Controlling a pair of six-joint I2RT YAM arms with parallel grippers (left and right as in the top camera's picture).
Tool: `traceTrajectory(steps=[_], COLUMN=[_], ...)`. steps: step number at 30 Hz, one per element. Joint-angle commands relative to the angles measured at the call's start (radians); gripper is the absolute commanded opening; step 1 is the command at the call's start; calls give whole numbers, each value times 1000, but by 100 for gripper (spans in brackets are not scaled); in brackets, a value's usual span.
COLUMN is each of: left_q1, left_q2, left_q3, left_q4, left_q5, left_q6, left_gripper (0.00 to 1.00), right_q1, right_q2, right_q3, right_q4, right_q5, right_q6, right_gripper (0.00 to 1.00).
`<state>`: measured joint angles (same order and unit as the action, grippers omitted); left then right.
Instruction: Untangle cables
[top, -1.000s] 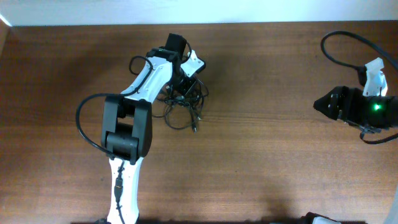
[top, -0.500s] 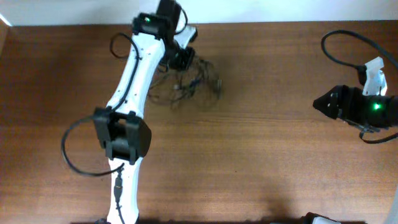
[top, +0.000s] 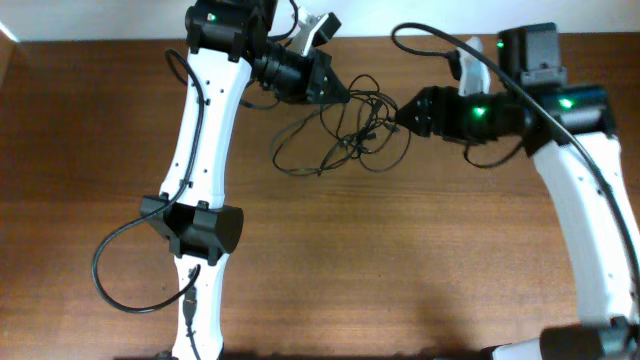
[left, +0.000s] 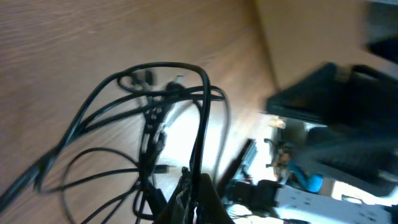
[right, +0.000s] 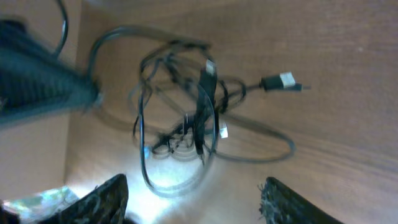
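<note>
The cables (top: 345, 130) are thin black cords in a tangled bunch, held up over the brown table near its far edge. My left gripper (top: 335, 92) is shut on strands at the bunch's upper left; in the left wrist view the cords (left: 155, 130) run between its closed fingers (left: 199, 202). My right gripper (top: 402, 113) is open just right of the bunch, pointing at it. In the right wrist view its fingers (right: 196, 199) stand wide apart with the tangle (right: 186, 106) and a plug end (right: 283, 81) ahead.
The wooden table (top: 400, 260) ends at a white wall strip along the far edge. Thicker black arm cables loop beside the left arm (top: 120, 270) and above the right arm (top: 440, 45).
My left gripper has lifted and carried the cables up and to the right. My right arm has swung in from the far right edge to just beside the bunch.
</note>
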<state>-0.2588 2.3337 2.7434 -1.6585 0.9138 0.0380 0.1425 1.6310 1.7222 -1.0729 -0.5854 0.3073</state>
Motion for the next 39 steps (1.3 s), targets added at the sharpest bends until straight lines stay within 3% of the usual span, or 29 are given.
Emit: traceTrajectory(steps=[1,3,5,7,8,11,13,17,19,20,21,24,26,30,35,39], left_q1=[-2,0,1,13,23,82,131,217,215,207,195,183,183,183,183,183], left_q2=[-12,-12,-12,-12,-12,-14,-16,-17,-28,-47,-77,-175,-288,-378,-382,-382], left_q3=[16,16,16,16,16,18,18,18,18,19,32,82,86,86,86,86], left_q4=[0,0,29,76,97,217,303,269,267,275,278,304,385,549,665,1142], left_q5=[166,248,384,518,581,643,621,292,248,248,252,307,314,309,162,161], left_q6=[24,24,24,23,22,-122,-144,-158,-158,-158,-158,-158,-159,-310,-516,-819], left_gripper=[0,0,0,0,0,0,0,0,0,0,0,0,0,0,0,0], right_q1=[21,26,28,27,27,17,-18,-104,-104,-104,-104,-98,-54,10,30,64], right_q2=[102,179,241,275,280,280,275,168,109,81,69,72,84,143,150,150], right_q3=[8,8,8,8,6,6,14,80,83,83,84,83,82,79,78,78], right_q4=[69,116,132,132,132,114,95,-41,-69,-68,-60,-63,-98,-77,-8,39], right_q5=[-2,4,48,109,131,152,103,99,80,-7,-69,-118,-42,-40,-69,-84], right_q6=[80,95,95,103,102,105,146,58,19,-13,-13,-12,-11,-11,34,68], right_gripper=[64,60,47,15,4,4,4,4,4,5,14,44,68,72,72,72])
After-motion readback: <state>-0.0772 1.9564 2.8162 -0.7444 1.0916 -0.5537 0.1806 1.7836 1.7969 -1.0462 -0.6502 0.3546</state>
